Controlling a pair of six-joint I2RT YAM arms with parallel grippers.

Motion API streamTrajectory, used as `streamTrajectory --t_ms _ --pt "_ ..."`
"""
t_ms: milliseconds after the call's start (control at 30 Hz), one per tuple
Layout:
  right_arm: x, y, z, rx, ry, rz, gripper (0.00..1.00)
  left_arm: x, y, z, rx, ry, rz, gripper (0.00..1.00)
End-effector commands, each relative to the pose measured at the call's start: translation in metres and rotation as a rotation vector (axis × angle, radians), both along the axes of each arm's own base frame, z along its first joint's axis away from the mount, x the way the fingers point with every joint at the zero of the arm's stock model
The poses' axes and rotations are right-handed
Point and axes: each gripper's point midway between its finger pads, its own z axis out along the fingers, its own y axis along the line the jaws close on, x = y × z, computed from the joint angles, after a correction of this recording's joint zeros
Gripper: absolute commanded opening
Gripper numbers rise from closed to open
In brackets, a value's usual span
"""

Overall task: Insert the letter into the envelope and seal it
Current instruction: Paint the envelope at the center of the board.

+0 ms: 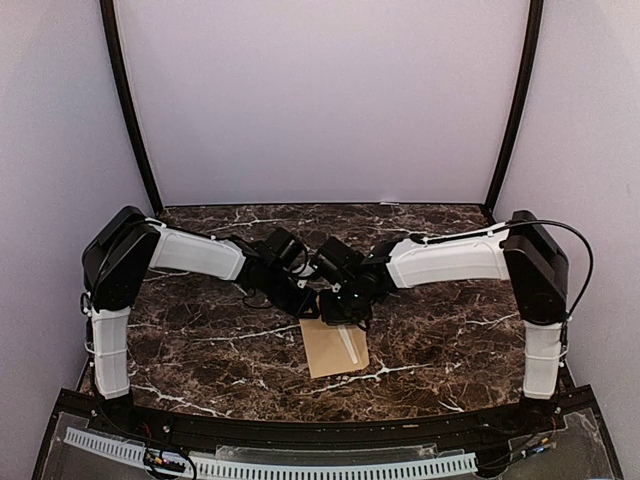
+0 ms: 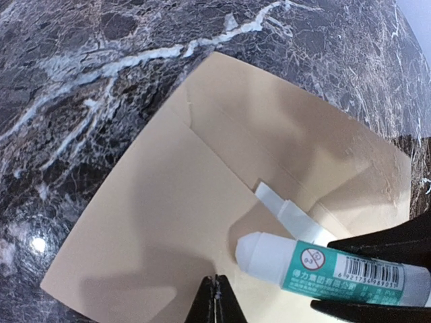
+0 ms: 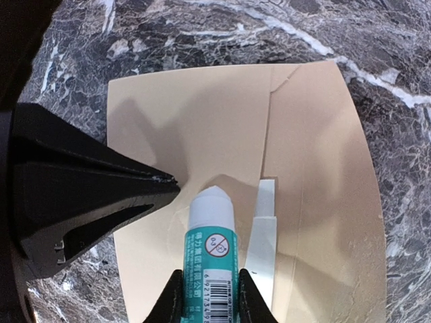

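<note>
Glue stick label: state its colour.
Teal-green with white print, on a white glue stick; clearest in the right wrist view.

White arm shells (image 1: 195, 252), black joints (image 1: 120, 262), black cable (image 1: 591, 265), tapered black end effectors (image 2: 214, 288)

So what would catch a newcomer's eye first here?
The green-and-white glue stick, clamped in the right gripper, its tip over the brown envelope, dead centre between the arms. Beside it a white strip lies on the envelope, and the left gripper, shut, points down at the envelope close by.
</note>
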Motion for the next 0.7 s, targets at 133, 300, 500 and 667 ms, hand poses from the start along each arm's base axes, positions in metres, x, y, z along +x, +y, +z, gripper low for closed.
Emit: streamTrajectory --t_ms 133,300,500,667 --pt "-0.052 -0.024 -0.009 -0.095 0.076 0.005 0.03 -0.010 0.013 -0.025 0.088 0.059 0.011 0.03" --pt "-0.068 -0.020 -0.004 -0.064 0.097 0.020 0.03 -0.010 0.014 -0.025 0.090 0.059 0.013 0.03" --pt "-0.082 -0.002 0.010 0.013 0.113 0.060 0.03 -0.010 0.014 -0.026 0.093 0.061 0.014 0.03" --pt "-0.091 0.005 0.014 0.033 0.129 0.083 0.03 -0.010 0.014 -0.026 0.094 0.059 0.014 0.03"
